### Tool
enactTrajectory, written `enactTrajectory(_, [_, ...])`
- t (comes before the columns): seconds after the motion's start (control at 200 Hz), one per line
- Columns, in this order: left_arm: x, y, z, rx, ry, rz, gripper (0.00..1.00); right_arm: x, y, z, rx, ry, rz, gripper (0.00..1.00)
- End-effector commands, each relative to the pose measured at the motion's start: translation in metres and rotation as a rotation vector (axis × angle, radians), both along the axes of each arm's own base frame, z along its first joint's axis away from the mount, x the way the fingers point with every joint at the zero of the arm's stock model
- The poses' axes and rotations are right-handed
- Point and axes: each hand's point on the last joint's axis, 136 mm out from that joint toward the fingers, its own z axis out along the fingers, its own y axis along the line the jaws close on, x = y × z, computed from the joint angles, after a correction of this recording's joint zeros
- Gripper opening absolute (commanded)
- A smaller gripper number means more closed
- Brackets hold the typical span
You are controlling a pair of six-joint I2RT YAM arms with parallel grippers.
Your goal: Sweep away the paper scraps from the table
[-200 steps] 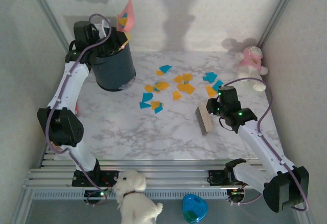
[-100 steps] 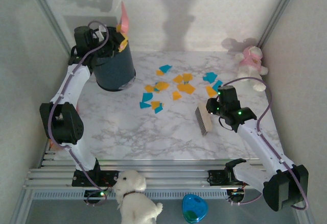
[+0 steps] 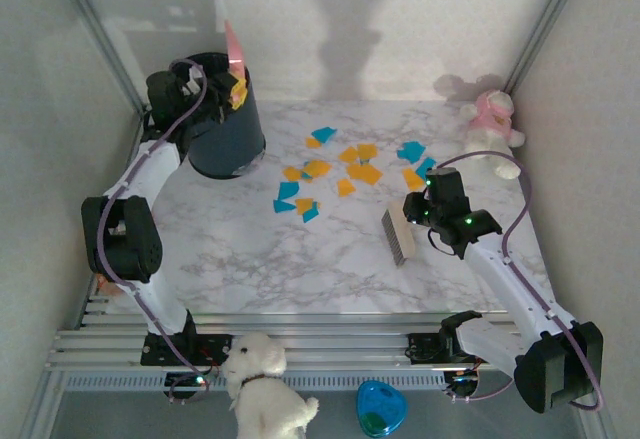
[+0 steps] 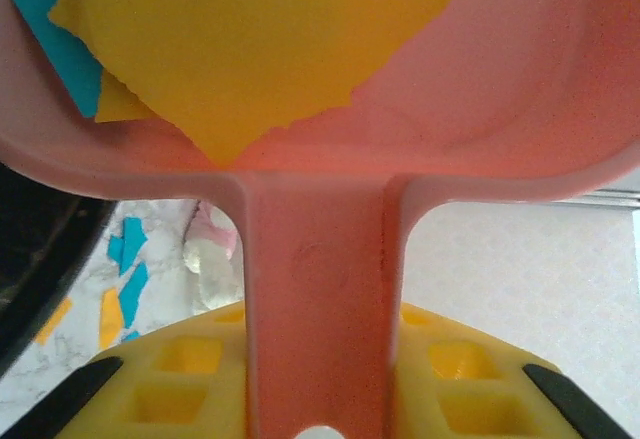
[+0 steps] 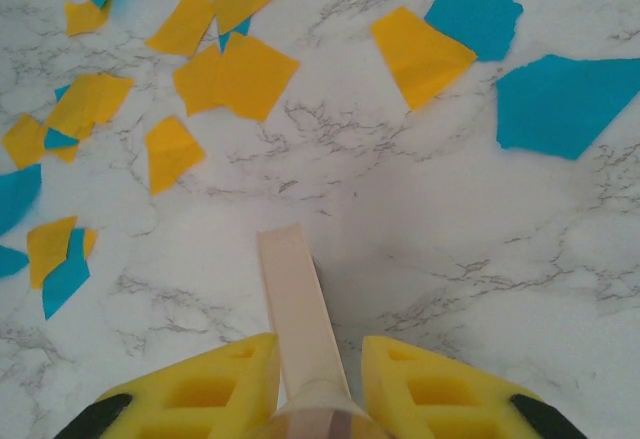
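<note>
Our left gripper [image 4: 318, 364] clamped the tipped dustpan [image 4: 520, 89], our right gripper [image 5: 312, 387] the brush [image 5: 293, 289]; we risked paper scraps [image 4: 260, 49] fluttering past the bin [image 3: 225, 144].

Overhead, the light is soft, even and rather flat, with a faint milky haze that washes out the colours. The desk [image 3: 300, 259] reads bright, with no hard glare. Blurred grey shadows lie on the back wall [image 3: 400, 19]: a tall one at 12 o'clock, a darker one at 11 o'clock, and one at 2 o'clock behind the plush toy [image 3: 492, 119]. In the left wrist view the dustpan [image 4: 320, 259] is so close that it is out of focus, and the wall at 3 o'clock is nearly blown out. In the right wrist view the paper scraps [image 5: 250, 74] are crisp. A faint broad shadow spreads at centre beside the brush handle [image 5: 295, 299], which softens toward 6 o'clock.
</note>
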Motion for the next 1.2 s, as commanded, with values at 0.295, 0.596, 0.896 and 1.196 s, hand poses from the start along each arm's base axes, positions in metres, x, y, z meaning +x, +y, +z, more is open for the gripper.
enactTrajectory(0.295, [-0.023, 0.012, 0.063, -0.208, -0.162, 0.039, 0.00, 0.004, 0.002, 0.011, 0.015, -0.021, 0.003, 0.00])
enactTrajectory(0.596, [-0.034, 0.016, 0.075, -0.350, -0.182, 0.034, 0.00, 0.005, 0.002, 0.009, 0.016, -0.015, 0.003, 0.00])
enactTrajectory(0.896, [-0.044, 0.021, 0.083, -0.498, -0.199, 0.019, 0.00, 0.005, 0.002, 0.009, 0.017, -0.015, 0.003, 0.00])
enactTrajectory(1.196, [-0.048, 0.022, 0.086, -0.545, -0.217, 0.013, 0.00, 0.005, 0.003, 0.010, 0.020, -0.016, 0.006, 0.00])
